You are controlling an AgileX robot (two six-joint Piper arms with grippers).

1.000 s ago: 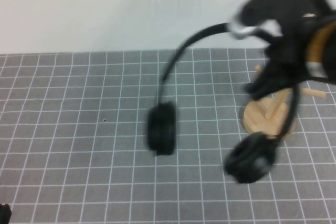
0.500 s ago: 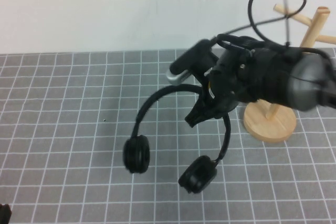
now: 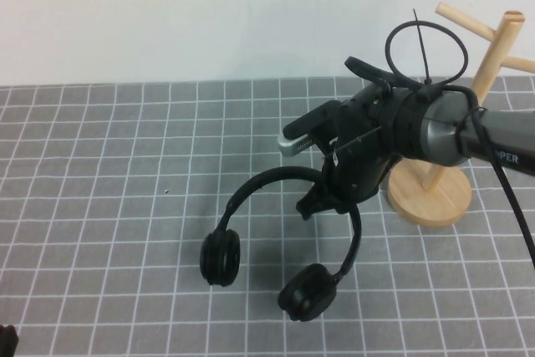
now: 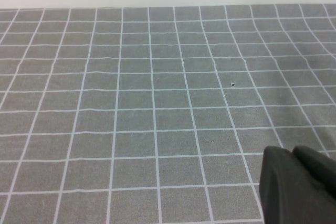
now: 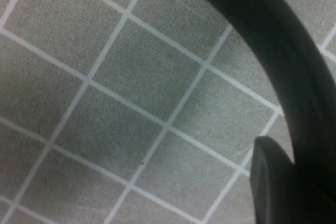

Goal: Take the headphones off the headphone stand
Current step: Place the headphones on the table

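Headphones hang clear of the wooden headphone stand, my right gripper clamped on the headband above the mat; I only need to set them down; left gripper parked, grip unreadable.

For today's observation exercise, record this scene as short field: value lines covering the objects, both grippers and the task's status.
headphones: matte black over-ear headphones, off the stand, headband held, ear cups low over the grey grid mat
stand: light wooden peg stand, upright, right rear
right gripper: right gripper, shut on headband
left gripper: left gripper, near mat's front-left edge, holding nothing
status: headphones removed
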